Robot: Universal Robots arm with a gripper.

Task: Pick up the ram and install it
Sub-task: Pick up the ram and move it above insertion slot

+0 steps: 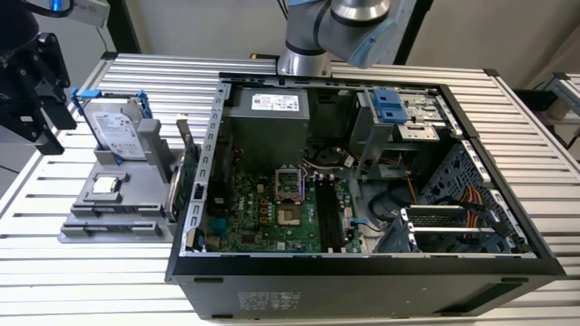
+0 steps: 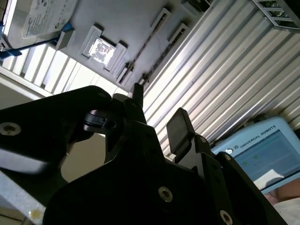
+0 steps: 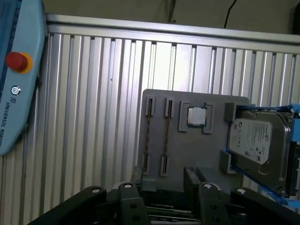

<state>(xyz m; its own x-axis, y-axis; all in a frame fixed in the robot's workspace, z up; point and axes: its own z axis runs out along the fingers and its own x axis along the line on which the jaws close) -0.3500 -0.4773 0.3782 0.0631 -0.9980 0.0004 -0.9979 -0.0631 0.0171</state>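
Currently gripper (image 3: pixel 163 177) fingers spread, empty, near the grey holder (image 3: pixel 197 150) at the exterior view's left of the case (image 1: pixel 363 272) — the ram (image 3: pixel 149 136) apparently stands edge-up in a slot, probably light, stiff, fragile — pinch flat faces mid-length.

The table (image 1: pixel 136 75) is ribbed silver, the tray (image 1: pixel 118 229) grey, the motherboard (image 1: pixel 254 219) green.

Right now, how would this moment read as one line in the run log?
gripper: open, empty | position: near grey holder, no contact | ram: on edge in holder slot, not picked | computer case: open
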